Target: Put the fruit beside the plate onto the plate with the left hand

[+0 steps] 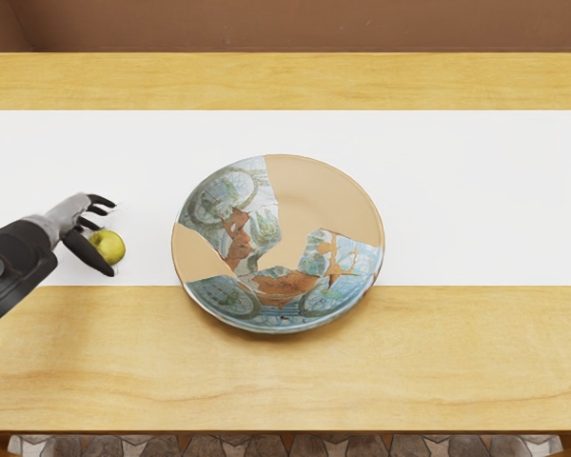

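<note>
A long table [285, 362] of pale, honey-coloured wood filled most of what I could see, with a dark brown wall [285, 24] behind it and a strip of grey stone floor [285, 446] showing under its near edge. A broad white runner [476, 190] lay along the table from one side to the other. On it, a little left of the middle, sat a large round plate [314, 195], its near rim reaching past the runner onto bare wood. The plate was a patchwork: plain tan areas beside pieces painted in blue-green, with rust-brown figures across the lower half. From the left edge came the left arm [14, 267], black and bulky at the wrist, and it ended in the left hand [81, 228], grey across the back with black digits. Its fingers [101, 201] were spread and only lightly bent, pointing toward the plate and lying above the fruit without closing on it, while the thumb [88, 254] slanted down across the fruit's near left side; I could not tell whether it touched. The hand was not clasping anything. The yellow-green fruit [110, 248], small and round, rested on the runner near its front edge, in the open gap between thumb and fingers, left of the plate and clearly apart from its rim.
</note>
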`<state>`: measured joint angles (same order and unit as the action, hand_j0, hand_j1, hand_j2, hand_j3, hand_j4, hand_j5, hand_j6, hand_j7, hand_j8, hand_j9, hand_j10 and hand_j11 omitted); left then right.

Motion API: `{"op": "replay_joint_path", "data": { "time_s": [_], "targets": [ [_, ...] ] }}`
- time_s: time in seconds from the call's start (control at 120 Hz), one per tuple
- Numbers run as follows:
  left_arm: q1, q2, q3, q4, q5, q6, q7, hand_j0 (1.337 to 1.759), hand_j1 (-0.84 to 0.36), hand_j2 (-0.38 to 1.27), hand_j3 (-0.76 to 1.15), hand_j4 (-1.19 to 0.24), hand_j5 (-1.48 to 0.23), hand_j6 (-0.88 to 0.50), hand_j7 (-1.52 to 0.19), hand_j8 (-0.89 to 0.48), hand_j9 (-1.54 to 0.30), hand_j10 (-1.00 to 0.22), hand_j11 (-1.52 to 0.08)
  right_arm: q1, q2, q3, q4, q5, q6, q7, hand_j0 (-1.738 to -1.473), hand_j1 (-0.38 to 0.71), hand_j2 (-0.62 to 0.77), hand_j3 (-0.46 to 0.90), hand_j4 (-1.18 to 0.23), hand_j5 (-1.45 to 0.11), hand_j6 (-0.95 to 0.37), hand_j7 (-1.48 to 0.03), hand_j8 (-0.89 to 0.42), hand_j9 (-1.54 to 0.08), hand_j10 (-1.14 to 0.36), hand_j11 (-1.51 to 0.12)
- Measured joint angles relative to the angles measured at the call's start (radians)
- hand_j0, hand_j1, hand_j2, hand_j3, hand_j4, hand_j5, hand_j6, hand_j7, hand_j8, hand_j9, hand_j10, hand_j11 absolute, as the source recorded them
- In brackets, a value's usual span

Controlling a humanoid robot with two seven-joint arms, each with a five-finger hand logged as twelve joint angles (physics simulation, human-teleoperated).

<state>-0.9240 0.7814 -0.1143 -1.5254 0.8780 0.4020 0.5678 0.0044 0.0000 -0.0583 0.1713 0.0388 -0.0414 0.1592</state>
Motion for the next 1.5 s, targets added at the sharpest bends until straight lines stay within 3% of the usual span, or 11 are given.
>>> {"op": "replay_joint_path", "data": {
  "time_s": [0.108,0.125,0.383,0.842,1.125,1.308,1.5],
  "targets": [
    [0.0,0.001,0.005,-0.017,0.008,0.012,0.017,1.658,0.05,0.05,0.0,-0.25,-0.33,-0.24,-0.34,-0.47,-0.21,-0.22,-0.47,0.0,0.0,0.0,0.0,0.0,0.0,0.0,-1.658,-0.3,-0.01,0.0,-0.04,-0.05,-0.04,-0.05,-0.04,-0.05,-0.04,-0.05],
    [0.0,0.001,0.005,-0.018,0.01,0.016,0.022,1.658,0.05,0.05,0.0,-0.25,-0.33,-0.25,-0.34,-0.44,-0.29,-0.22,-0.46,0.0,0.0,0.0,0.0,0.0,0.0,0.0,-1.658,-0.3,-0.01,0.0,-0.04,-0.05,-0.04,-0.05,-0.04,-0.05,-0.04,-0.05],
    [-0.025,0.047,0.01,-0.072,-0.01,0.044,0.041,1.658,0.05,0.05,0.0,-0.26,-0.33,-0.26,-0.34,-0.32,-0.31,-0.25,-0.37,0.004,0.0,0.0,0.0,0.0,0.0,0.0,-1.658,-0.3,-0.01,0.0,-0.04,-0.05,-0.04,-0.05,-0.04,-0.05,-0.04,-0.05],
    [-0.027,0.024,0.029,-0.085,-0.021,0.049,0.043,1.658,-0.04,0.07,0.0,-0.33,-0.43,-0.33,-0.43,-0.34,-0.42,-0.33,-0.43,0.005,0.0,0.0,0.0,0.001,0.0,-0.001,-1.658,-0.3,-0.01,0.0,-0.04,-0.05,-0.04,-0.05,-0.04,-0.05,-0.04,-0.05],
    [-0.035,0.025,0.052,-0.09,-0.02,0.048,0.043,1.658,-0.25,0.11,0.0,-0.51,-0.65,-0.5,-0.66,-0.48,-0.66,-0.51,-0.66,0.005,0.0,0.0,0.0,0.0,0.0,-0.001,-1.658,-0.3,-0.01,0.0,-0.04,-0.05,-0.04,-0.05,-0.04,-0.05,-0.04,-0.05],
    [-0.036,0.025,0.058,-0.097,-0.017,0.049,0.044,1.654,-0.29,0.26,0.0,-0.66,-0.84,-0.46,-0.85,-0.43,-0.87,-0.65,-0.87,0.005,0.0,0.0,0.0,0.0,0.0,-0.001,-1.658,-0.3,-0.01,0.0,-0.04,-0.05,-0.04,-0.05,-0.04,-0.05,-0.04,-0.05],
    [-0.037,0.027,0.058,-0.105,-0.016,0.048,0.043,1.65,-0.33,0.46,0.0,-0.8,-0.99,-0.43,-1.02,-0.39,-1.05,-0.65,-1.06,0.005,0.0,0.0,0.0,0.001,0.0,-0.001,-1.658,-0.3,-0.01,0.0,-0.04,-0.05,-0.04,-0.05,-0.04,-0.05,-0.04,-0.05]
  ]
}}
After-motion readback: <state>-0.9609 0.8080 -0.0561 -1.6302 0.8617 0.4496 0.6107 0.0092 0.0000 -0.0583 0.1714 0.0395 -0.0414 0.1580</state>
